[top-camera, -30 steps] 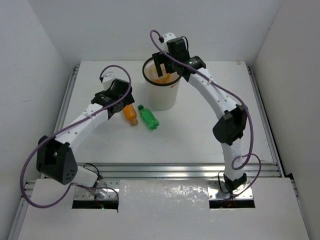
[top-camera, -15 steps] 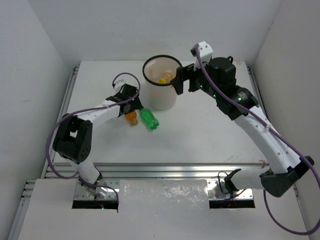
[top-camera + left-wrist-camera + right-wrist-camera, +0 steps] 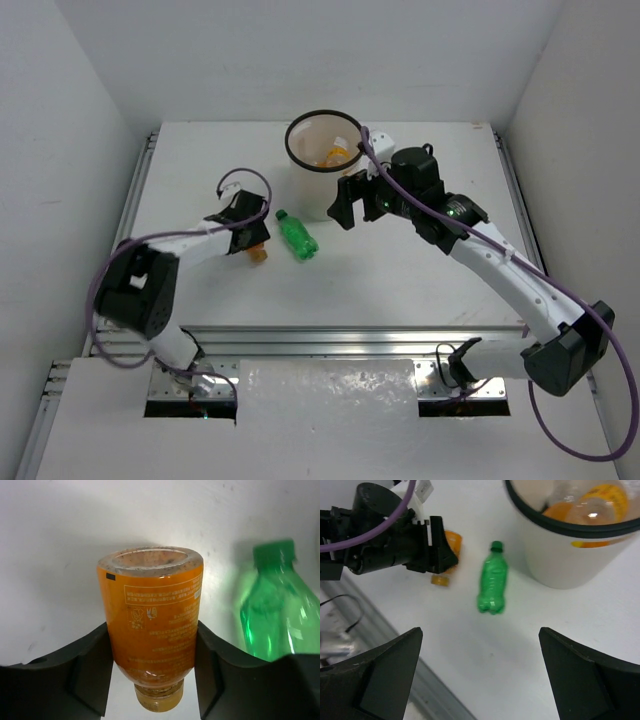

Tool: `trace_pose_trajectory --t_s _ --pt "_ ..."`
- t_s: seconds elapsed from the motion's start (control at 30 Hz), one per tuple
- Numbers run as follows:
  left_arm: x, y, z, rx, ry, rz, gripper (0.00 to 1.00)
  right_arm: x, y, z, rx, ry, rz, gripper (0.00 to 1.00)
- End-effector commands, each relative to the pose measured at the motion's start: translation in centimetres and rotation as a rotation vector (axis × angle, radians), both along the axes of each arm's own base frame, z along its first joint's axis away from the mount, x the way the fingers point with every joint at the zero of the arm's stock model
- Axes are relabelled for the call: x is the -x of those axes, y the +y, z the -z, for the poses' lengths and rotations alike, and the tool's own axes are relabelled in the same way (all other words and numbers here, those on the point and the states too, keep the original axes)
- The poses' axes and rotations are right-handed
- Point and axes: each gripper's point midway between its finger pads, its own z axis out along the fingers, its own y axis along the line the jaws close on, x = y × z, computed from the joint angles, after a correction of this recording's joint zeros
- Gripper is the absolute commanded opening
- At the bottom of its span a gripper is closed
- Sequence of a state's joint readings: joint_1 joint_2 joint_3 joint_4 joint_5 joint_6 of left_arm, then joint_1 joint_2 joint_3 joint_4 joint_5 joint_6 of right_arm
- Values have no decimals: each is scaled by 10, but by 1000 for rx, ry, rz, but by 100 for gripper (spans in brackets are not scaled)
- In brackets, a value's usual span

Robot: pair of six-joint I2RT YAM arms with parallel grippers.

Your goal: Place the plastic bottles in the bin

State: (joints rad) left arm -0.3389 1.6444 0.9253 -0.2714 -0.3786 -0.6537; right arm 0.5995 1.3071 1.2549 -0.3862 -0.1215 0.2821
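Observation:
An orange bottle point(image 3: 150, 605) lies on the white table with its base toward the left wrist camera. My left gripper point(image 3: 152, 630) is shut on it, and both black fingers point(image 3: 95, 670) press its sides. From above, the left gripper point(image 3: 252, 240) covers most of this orange bottle point(image 3: 259, 253). A green bottle point(image 3: 297, 235) lies just right of it, apart from it, cap toward the bin point(image 3: 320, 195). The bin holds orange and clear bottles point(image 3: 600, 500). My right gripper point(image 3: 480, 630) hangs open and empty above the table, in front of the bin and to the right of the green bottle point(image 3: 493, 580).
The bin's black rim point(image 3: 570, 527) is at the upper right of the right wrist view. A metal rail point(image 3: 350, 340) runs along the table's near edge. White walls close in the left, right and far sides.
My left gripper has dropped over the orange bottle and closed on it. My right arm has drawn back from over the bin, toward the front, still open.

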Motion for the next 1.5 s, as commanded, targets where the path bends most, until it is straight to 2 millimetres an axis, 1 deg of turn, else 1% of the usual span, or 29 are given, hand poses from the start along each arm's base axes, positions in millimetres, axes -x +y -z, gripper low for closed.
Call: trace_pose_trajectory --t_s 0.0,0.03,0.07,0.1,0.13,0.17,0.2,0.3,0.33,0.43,0.57,0.63,0.67,0.73,0.77,0.83,0.87,0.9,0.93,1.0,1.07,1.17,1.2,1.23,1.27,1.33,1.4,1.43,1.47 --pt "22 -31 -60 138 -171 168 0 30 31 -23 -175 31 -179 99" --pt "30 -43 -100 194 -295 243 0 35 36 -23 -197 49 -212 99" --pt "48 -59 -104 207 -330 366 0 40 41 -24 -229 79 -227 99" --pt "51 -75 -128 257 -439 453 0 40 45 -29 -255 82 -237 99" --pt "72 -96 -170 348 -576 623 0 44 50 -31 -296 130 -251 99" --pt "93 -110 -170 396 -617 715 0 45 53 -33 -317 147 -254 99" --pt "101 -121 -197 440 -744 780 0 46 55 -34 -333 162 -255 99" --pt "146 -139 -235 565 -928 997 0 57 68 -54 -439 151 -344 99" --pt "163 -146 -242 607 -946 1087 0 63 70 -49 -452 166 -375 99" --pt "182 -155 -258 682 -989 1193 0 81 72 -53 -466 161 -461 99" --pt "188 -166 -273 722 -990 1283 0 101 79 -58 -509 173 -571 99" --pt "190 -170 -274 740 -982 1311 0 101 82 -54 -505 175 -574 96" --pt "188 -170 -276 740 -987 1302 5 104 84 -54 -512 169 -596 93" --pt "186 -170 -277 738 -986 1297 8 110 86 -52 -525 198 -627 81" --pt "183 -170 -279 732 -984 1286 11 112 88 -54 -536 191 -648 80" --pt "177 -171 -282 716 -974 1271 17 117 90 -51 -540 204 -672 52" --pt "171 -170 -282 708 -963 1242 28 117 90 -51 -541 198 -672 36" --pt "159 -167 -282 689 -959 1172 42 118 90 -50 -538 203 -670 20" --pt "155 -166 -283 676 -944 1146 47 116 88 -46 -524 208 -644 9" --pt "143 -157 -291 648 -965 1047 49 105 84 -48 -503 159 -579 2" --pt "132 -148 -288 621 -938 957 98 98 80 -49 -480 135 -522 0" --pt "118 -133 -286 563 -899 830 100 65 68 -55 -448 67 -340 0" --pt "113 -124 -277 537 -841 759 100 46 57 -58 -437 40 -243 0" --pt "99 -102 -273 474 -830 612 100 38 50 -60 -427 38 -200 0" --pt "100 -83 -254 447 -726 488 100 28 45 -77 -434 0 -170 0" --pt "94 -34 -240 344 -686 210 100 8 31 -99 -414 -56 -82 0" --pt "101 -11 -221 297 -617 88 100 -9 22 -104 -368 -88 -33 0" --pt "101 -1 -216 271 -611 31 100 -19 16 -126 -358 -157 -2 0" --pt "102 2 -210 255 -586 17 100 -29 12 -132 -342 -178 22 0"
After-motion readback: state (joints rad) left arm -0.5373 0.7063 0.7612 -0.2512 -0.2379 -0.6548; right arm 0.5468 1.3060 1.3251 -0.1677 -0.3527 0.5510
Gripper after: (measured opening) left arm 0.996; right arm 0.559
